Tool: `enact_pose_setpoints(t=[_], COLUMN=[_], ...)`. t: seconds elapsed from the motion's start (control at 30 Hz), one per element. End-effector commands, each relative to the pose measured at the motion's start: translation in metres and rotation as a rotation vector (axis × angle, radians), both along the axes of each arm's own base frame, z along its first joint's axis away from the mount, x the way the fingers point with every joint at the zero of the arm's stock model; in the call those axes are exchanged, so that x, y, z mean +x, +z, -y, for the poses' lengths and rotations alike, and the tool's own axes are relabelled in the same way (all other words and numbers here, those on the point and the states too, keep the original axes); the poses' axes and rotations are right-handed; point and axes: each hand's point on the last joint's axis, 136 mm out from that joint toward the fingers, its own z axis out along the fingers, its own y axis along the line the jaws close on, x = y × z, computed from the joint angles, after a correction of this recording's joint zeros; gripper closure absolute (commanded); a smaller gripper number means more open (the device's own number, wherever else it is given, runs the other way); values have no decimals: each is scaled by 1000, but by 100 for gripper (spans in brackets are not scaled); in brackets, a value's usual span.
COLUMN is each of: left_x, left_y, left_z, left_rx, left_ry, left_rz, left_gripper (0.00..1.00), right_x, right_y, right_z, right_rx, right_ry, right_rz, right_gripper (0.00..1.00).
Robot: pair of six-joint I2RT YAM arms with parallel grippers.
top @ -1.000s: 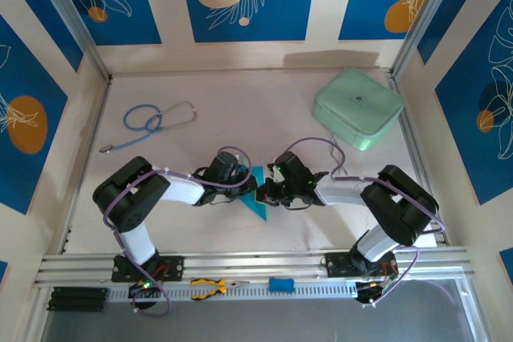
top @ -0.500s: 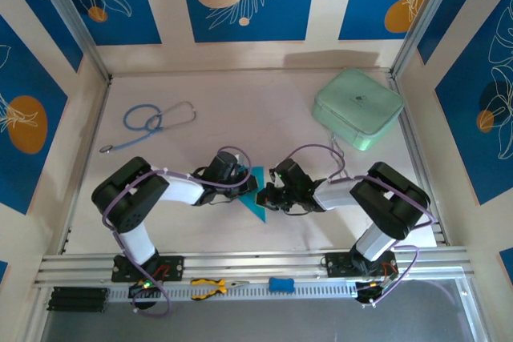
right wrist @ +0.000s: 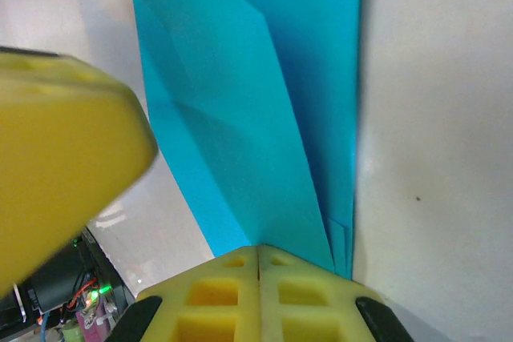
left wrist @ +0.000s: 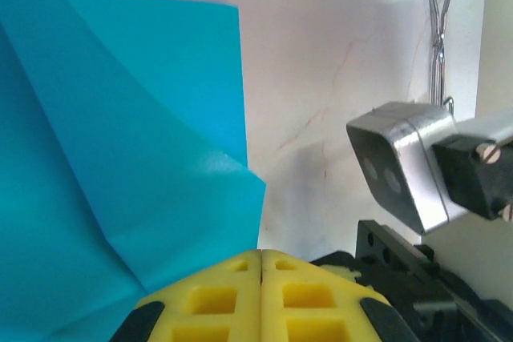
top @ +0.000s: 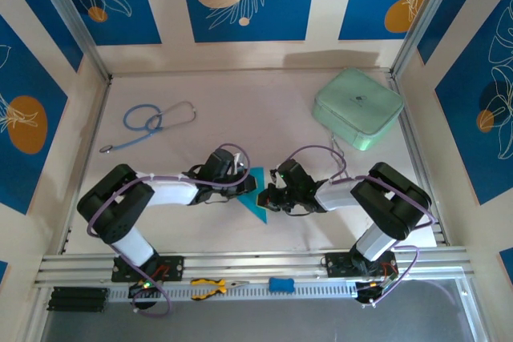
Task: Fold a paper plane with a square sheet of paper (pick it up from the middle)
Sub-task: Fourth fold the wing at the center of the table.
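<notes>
1. Cyan-blue creased sheet of paper lies on the pale table, between my left gripper and right gripper.
2. Left wrist: my yellow fingers are pressed together, paper just beside them.
3. Right wrist: my fingers are closed, tips touching the paper.

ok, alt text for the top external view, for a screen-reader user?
The left hand and right hand, both shut, meet at a partly folded cyan-blue sheet of paper in the middle of a pale table. A mint-green case sits far right and a blue-tubed stethoscope far left; yellow-handled pliers and a blue block lie on the near rail.
</notes>
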Motion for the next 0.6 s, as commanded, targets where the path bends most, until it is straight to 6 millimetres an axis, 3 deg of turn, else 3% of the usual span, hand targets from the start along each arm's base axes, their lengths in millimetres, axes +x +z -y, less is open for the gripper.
enact_pose_setpoints(t=[0.0, 0.13, 0.33, 0.57], left_x=[-10, -9, 8, 26], left_y=[-10, -26, -43, -46], left_z=[2, -2, -15, -29], left_rx=[13, 59, 131, 176], left_ry=[-68, -58, 23, 104], left_rz=[-48, -65, -74, -78], left_gripper=[99, 97, 95, 95], right_x=[-28, -29, -41, -52], right_y=[-40, -41, -51, -58], right_z=[33, 34, 43, 50], right_rx=[-157, -157, -191, -208], right_ry=[0, 5, 13, 36], right_rz=[-128, -135, -169, -185], right_gripper=[96, 96, 96, 97])
